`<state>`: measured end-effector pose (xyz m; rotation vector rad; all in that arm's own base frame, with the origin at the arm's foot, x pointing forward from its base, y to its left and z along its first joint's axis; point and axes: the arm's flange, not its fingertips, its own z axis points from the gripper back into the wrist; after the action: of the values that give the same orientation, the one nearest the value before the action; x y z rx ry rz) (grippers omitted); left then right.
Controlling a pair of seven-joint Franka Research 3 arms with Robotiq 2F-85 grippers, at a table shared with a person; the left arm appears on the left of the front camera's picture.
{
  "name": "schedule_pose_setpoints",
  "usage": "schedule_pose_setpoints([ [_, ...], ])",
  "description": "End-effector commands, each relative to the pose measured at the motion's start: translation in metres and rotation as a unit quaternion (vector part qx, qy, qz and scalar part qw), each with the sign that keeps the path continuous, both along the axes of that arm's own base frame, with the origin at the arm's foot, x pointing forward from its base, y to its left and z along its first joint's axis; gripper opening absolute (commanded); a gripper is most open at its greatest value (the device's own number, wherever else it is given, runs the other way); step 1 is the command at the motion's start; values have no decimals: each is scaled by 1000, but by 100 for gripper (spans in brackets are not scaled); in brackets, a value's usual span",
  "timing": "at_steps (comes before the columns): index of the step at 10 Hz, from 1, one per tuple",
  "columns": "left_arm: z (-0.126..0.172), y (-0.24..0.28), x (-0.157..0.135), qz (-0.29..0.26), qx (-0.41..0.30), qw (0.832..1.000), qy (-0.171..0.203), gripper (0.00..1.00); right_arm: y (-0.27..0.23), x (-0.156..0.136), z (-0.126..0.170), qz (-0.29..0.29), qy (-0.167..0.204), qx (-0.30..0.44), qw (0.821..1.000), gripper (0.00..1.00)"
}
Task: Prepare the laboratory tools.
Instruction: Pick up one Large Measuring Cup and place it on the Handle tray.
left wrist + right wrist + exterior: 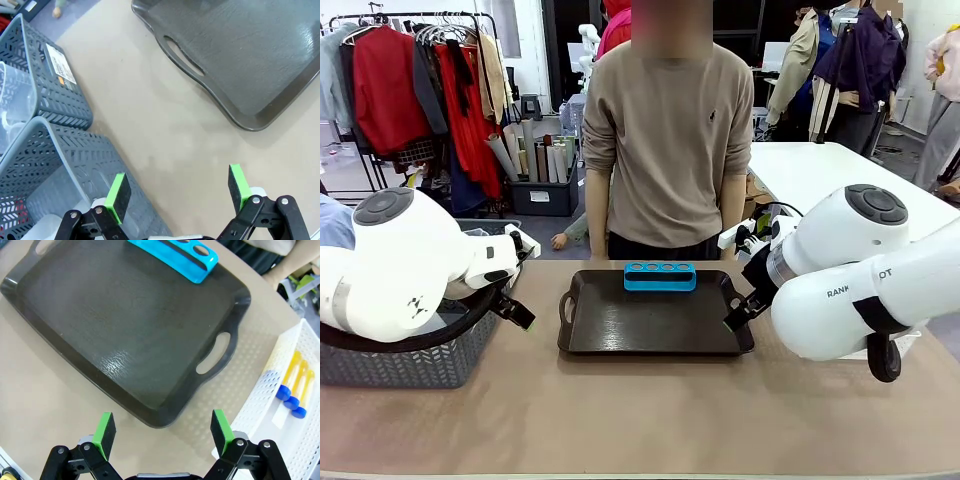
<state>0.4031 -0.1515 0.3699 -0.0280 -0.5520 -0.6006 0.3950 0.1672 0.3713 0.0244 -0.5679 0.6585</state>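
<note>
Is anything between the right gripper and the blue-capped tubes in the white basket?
Nothing visible. The tubes lie uncovered in the white basket beside the tray; the open right gripper hangs at the tray's corner.

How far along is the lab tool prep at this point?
Done: only the blue tube rack stands on the tray, no tubes in it. In hand: nothing; left tool and right tool are both open and empty. Left: the blue-capped amber tubes lie in the white mesh basket.
</note>
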Motion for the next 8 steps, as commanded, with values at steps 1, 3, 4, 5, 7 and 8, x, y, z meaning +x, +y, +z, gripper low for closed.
schedule_pose_setpoints([
  [1,0,0,0,0,0,1000,0,100,0,0,0,0,0,0,1000,100],
  [3,0,0,0,0,0,1000,0,100,0,0,0,0,0,0,1000,100],
  [4,4,0,-7,-8,0,1000,10,100,10,-7,3,15,5,-1,1000,100],
  [5,15,-2,-11,-18,8,1000,21,100,13,-9,3,31,4,15,999,100],
  [7,29,-5,-23,-40,10,998,49,100,13,-10,10,62,19,50,997,100],
  [8,40,-7,-26,-52,1,997,56,100,14,-10,20,77,27,68,994,100],
])
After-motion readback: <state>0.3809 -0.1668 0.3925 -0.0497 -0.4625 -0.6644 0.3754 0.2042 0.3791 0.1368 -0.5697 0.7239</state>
